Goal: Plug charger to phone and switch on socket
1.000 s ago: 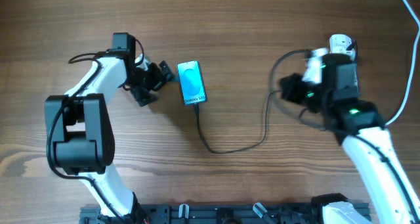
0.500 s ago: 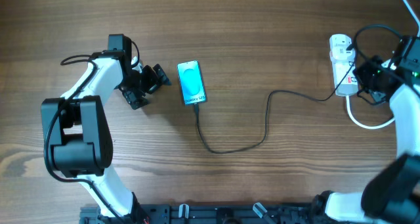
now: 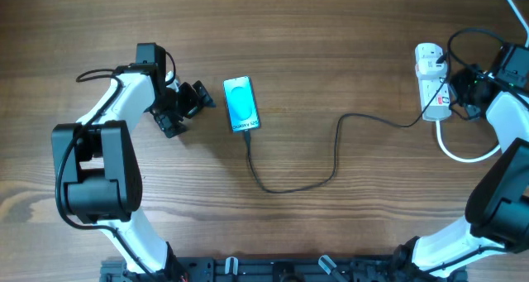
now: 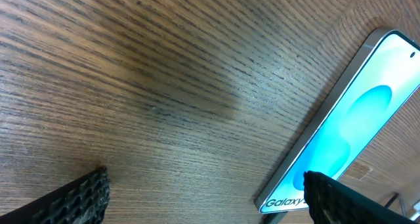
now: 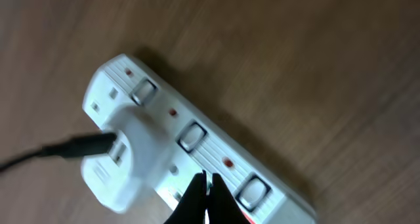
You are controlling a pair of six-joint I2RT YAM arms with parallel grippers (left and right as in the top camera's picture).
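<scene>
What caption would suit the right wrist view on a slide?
Shut right gripper aimed at the switch row of the white socket, beside an inserted white plug.

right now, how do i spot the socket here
Go to the wooden table's far right edge, by the right hand. The socket is the white strip there; unlike the looping white cable beside it, it carries a plug and switches.
</scene>
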